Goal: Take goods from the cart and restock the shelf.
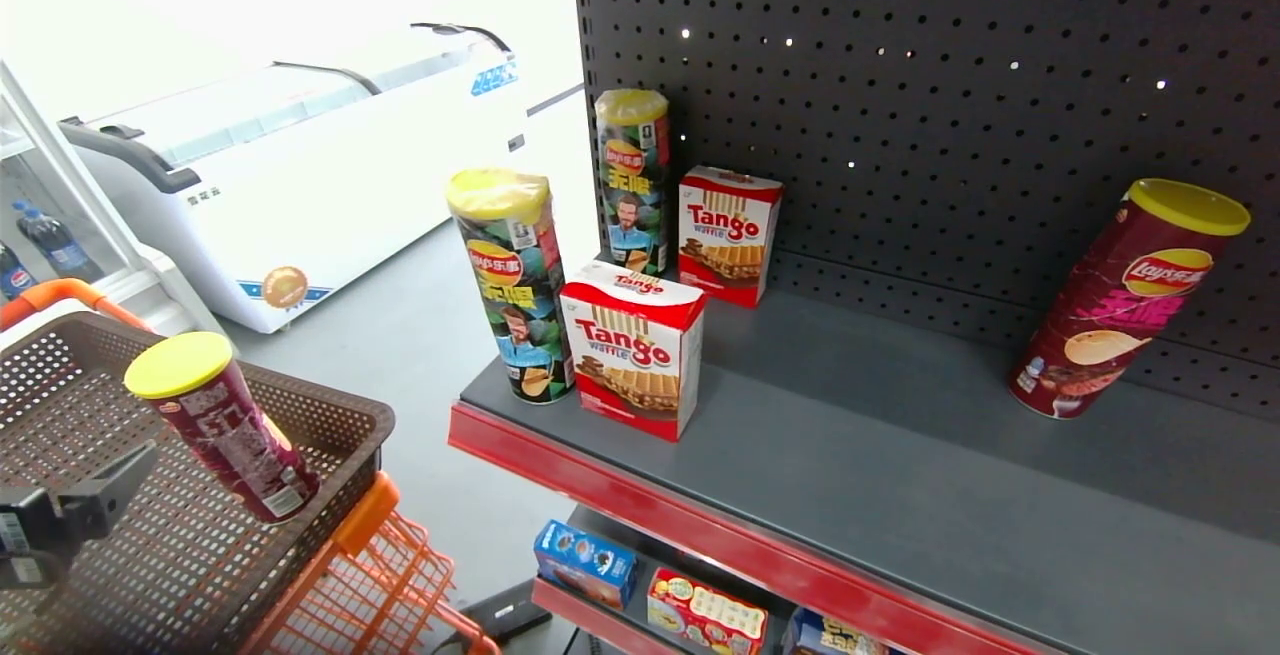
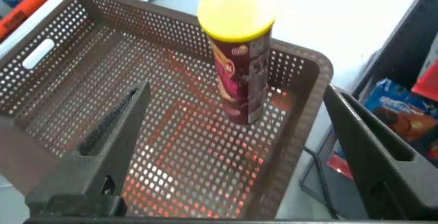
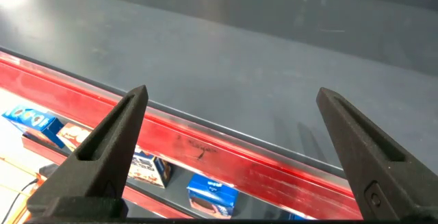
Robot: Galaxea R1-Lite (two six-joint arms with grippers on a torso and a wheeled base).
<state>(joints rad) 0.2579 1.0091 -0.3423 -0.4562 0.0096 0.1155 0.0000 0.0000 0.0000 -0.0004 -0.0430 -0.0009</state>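
Note:
A maroon chip can (image 1: 225, 425) with a yellow lid stands upright in the brown cart basket (image 1: 330, 405). My left gripper (image 2: 237, 92) hangs open above the basket (image 2: 301, 66), its fingers either side of the can (image 2: 236, 53) but short of it and not touching. One of its fingers (image 1: 120, 475) shows at the lower left of the head view. On the grey shelf (image 1: 850, 455) are two green cans (image 1: 510, 285), two wafer boxes (image 1: 632, 360) and another maroon can (image 1: 1120, 305) standing in front of the pegboard. My right gripper (image 3: 233, 95) is open over the shelf's red front edge (image 3: 205, 142), holding nothing.
A black pegboard (image 1: 900, 85) backs the shelf. Lower shelves hold small boxes (image 1: 585, 560). A white chest freezer (image 1: 300, 185) stands behind the cart, with grey floor between. The middle and right front of the shelf board are bare.

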